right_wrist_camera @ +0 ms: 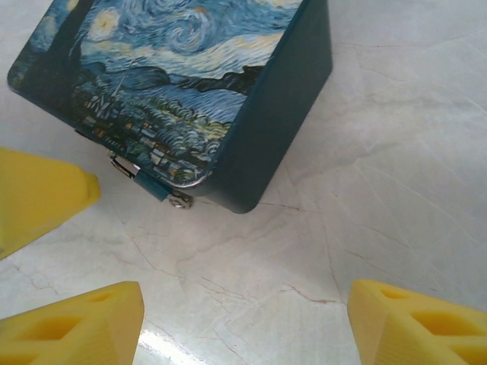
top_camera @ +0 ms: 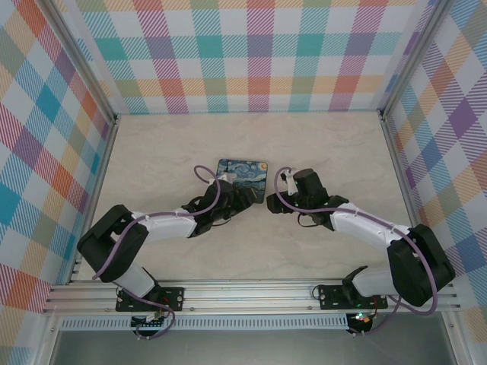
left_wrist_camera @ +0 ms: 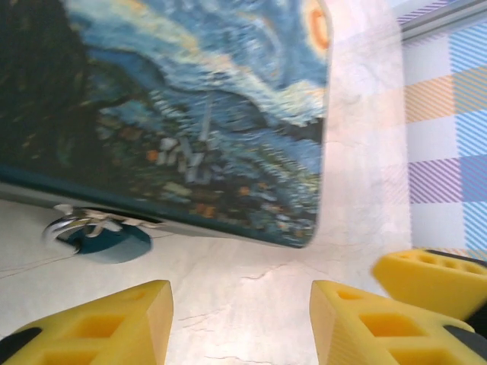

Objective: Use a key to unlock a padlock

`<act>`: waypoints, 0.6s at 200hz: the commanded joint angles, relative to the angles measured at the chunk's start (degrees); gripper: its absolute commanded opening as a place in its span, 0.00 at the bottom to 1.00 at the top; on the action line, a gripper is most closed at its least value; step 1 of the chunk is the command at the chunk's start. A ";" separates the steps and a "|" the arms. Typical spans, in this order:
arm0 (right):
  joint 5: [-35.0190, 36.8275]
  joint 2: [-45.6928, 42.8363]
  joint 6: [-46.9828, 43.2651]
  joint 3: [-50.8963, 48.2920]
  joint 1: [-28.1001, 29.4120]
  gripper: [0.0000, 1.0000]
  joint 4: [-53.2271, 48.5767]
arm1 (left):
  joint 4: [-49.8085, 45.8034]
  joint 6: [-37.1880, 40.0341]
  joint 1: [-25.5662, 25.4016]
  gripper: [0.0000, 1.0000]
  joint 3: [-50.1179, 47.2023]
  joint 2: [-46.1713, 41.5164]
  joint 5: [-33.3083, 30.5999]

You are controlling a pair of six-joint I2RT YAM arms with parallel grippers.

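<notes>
Against the box's (left_wrist_camera: pixel 190 114) front wall, by its latch (right_wrist_camera: pixel 122 166): padlock (left_wrist_camera: pixel 106 242) hanging from the latch | left pincer (left_wrist_camera: pixel 240 304) part-open, empty, near it | right pincer (right_wrist_camera: pixel 243 327) wide, empty | judged best: grip blue body squarely, leave shackle (left_wrist_camera: pixel 72 222) free, box steadied.

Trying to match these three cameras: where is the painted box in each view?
Top external: painted box at the picture's centre.
Left wrist: painted box across the upper left.
Right wrist: painted box at upper left, one corner toward the camera.
Shared landmark: the pale marbled table beneath it.
</notes>
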 commanded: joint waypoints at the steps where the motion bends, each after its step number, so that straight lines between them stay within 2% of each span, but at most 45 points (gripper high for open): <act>1: -3.27 0.32 -1.10 -0.82 -0.38 0.76 3.93 | 0.75 1.61 0.66 0.52 0.52 -4.27 1.44; 27: -6.08 2.74 2.45 0.99 -1.28 0.83 4.14 | -5.77 3.91 4.14 0.56 0.77 -10.10 2.51; 60: -16.33 9.61 9.58 3.58 -5.47 0.94 9.70 | -11.50 5.60 9.87 0.60 -1.17 -17.24 3.67; 120: -21.44 20.54 10.19 12.66 -6.55 0.96 10.97 | -14.57 6.29 19.92 0.74 -6.65 -23.97 8.76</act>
